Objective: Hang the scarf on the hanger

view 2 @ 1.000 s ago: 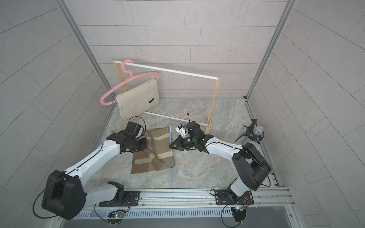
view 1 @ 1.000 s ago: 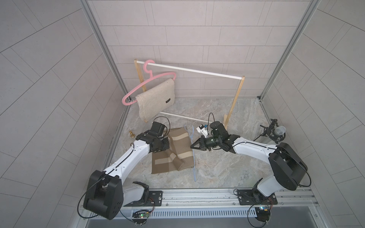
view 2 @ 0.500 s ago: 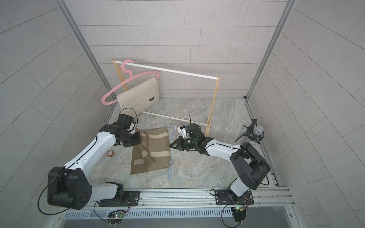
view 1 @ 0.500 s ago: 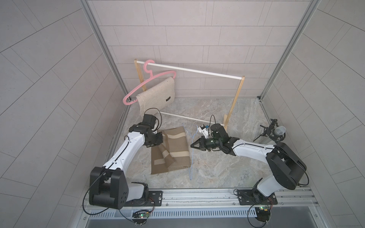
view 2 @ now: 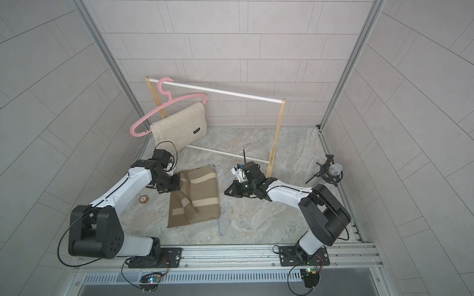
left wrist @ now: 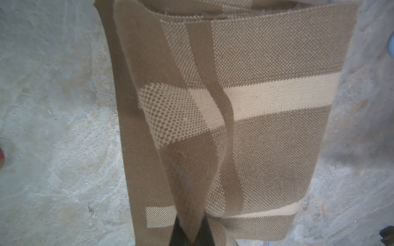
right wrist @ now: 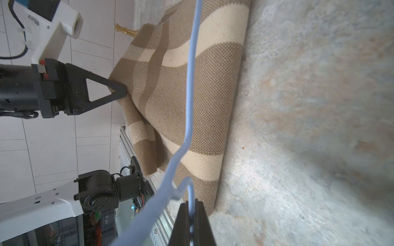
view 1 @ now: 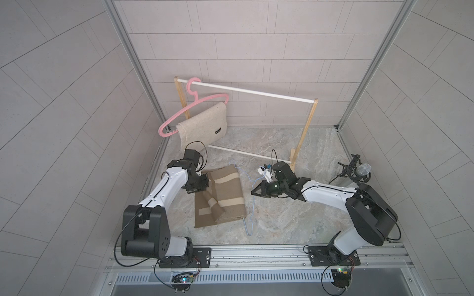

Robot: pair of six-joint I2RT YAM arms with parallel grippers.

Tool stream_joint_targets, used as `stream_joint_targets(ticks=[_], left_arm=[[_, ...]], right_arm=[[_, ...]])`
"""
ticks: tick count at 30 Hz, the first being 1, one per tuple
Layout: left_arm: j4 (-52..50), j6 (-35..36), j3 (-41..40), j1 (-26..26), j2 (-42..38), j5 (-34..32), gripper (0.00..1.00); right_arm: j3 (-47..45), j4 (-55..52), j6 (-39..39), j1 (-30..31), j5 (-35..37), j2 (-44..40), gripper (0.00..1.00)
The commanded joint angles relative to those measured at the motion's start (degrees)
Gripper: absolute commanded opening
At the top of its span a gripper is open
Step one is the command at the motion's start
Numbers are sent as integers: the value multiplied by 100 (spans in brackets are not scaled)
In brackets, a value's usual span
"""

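Brown scarf [view 1: 223, 189], clenched by left gripper [view 1: 204, 182], should be drawn slowly over blue hanger [right wrist: 190, 85] clamped by right gripper [view 1: 255, 192].

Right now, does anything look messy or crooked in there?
Yes. The brown striped scarf lies rumpled on the floor, one fold bunched up near where the left tool pinches its edge. At the back, the pink hanger hangs crooked on the rail, one end much lower than the other.
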Motion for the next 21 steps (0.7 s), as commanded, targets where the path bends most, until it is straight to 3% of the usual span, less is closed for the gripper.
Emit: stream_joint_targets(ticks=[1, 21], left_arm=[[-197, 159, 175, 159, 160, 56, 3], [-283, 404, 293, 281, 351, 339, 3]], right_arm=[[111, -492, -224, -7, 134, 40, 0], [19, -1315, -327, -558, 508, -533, 0]])
